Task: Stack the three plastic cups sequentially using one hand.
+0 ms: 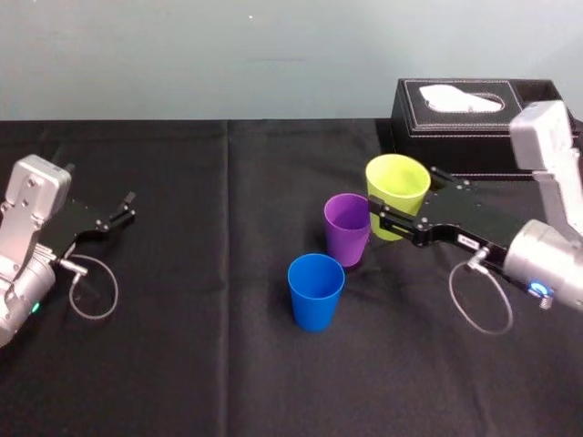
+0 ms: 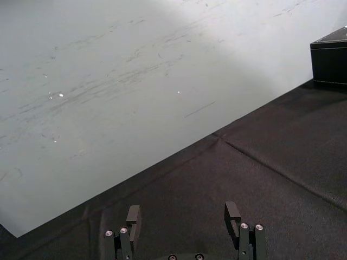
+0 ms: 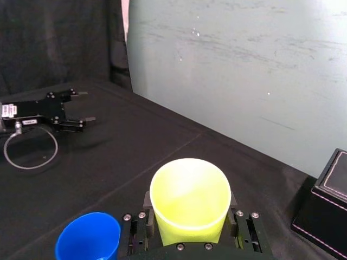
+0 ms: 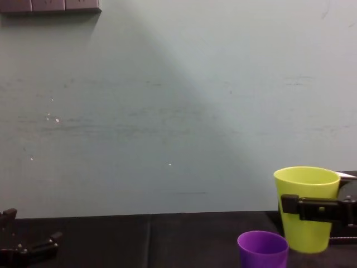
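The lime green cup (image 1: 398,177) is sitting upright in the right gripper (image 1: 398,202), mouth up, with one slim finger (image 4: 312,207) crossing its side wall below the rim. I am reading the jaws as clamped on that cup, one finger on each side of it in the right wrist view. In the chest view its rim is standing well higher than the rim of the purple cup (image 1: 347,228). Its base is clear of the cloth.

The purple cup is standing upright just beside the green one, on its left and a little nearer to me. The blue cup (image 1: 315,291) is standing upright nearer again, close to the purple cup; I cannot tell whether they are touching. The purple and blue cups are sitting around the middle-right of the black table (image 1: 200,319).

The black tissue box (image 1: 478,114) is resting behind the green cup, against the far edge by the pale wall.

The left gripper (image 1: 127,208) is hanging over the far left of the table, well apart from the cups, with its jaws spread and nothing between them.
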Motion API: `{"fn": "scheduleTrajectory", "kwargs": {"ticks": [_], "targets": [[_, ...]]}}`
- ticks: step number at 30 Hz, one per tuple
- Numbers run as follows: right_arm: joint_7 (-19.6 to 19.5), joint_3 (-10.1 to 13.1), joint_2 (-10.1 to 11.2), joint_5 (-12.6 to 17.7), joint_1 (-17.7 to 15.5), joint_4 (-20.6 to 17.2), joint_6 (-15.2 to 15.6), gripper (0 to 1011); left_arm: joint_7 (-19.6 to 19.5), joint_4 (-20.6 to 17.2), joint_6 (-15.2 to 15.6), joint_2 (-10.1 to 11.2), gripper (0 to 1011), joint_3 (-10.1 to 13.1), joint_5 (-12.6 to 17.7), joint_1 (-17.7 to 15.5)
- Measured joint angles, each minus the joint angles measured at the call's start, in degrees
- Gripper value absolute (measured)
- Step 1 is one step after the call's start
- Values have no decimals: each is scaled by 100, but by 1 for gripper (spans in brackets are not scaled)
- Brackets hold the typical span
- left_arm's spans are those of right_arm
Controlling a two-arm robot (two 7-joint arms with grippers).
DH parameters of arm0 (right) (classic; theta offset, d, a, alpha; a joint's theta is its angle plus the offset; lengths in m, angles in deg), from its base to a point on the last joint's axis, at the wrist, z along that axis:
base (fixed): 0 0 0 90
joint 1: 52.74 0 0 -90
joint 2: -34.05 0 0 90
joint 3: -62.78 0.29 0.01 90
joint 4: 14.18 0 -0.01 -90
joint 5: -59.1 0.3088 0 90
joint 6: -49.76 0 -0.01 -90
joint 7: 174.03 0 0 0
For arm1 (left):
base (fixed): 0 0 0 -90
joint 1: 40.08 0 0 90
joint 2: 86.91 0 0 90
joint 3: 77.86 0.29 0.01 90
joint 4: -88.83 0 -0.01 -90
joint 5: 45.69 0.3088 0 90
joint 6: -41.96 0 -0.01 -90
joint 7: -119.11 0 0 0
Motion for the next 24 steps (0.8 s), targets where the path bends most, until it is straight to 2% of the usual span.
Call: {"fn": "scheduleTrajectory", "kwargs": {"ticks": [10, 24], "targets": [[40, -288, -269, -148, 504, 437, 88, 733, 0, 0, 0, 0, 1011, 0, 0, 0], [149, -536, -498, -282, 930, 888, 122, 733, 0, 0, 0, 0, 1011, 0, 0, 0]]}}
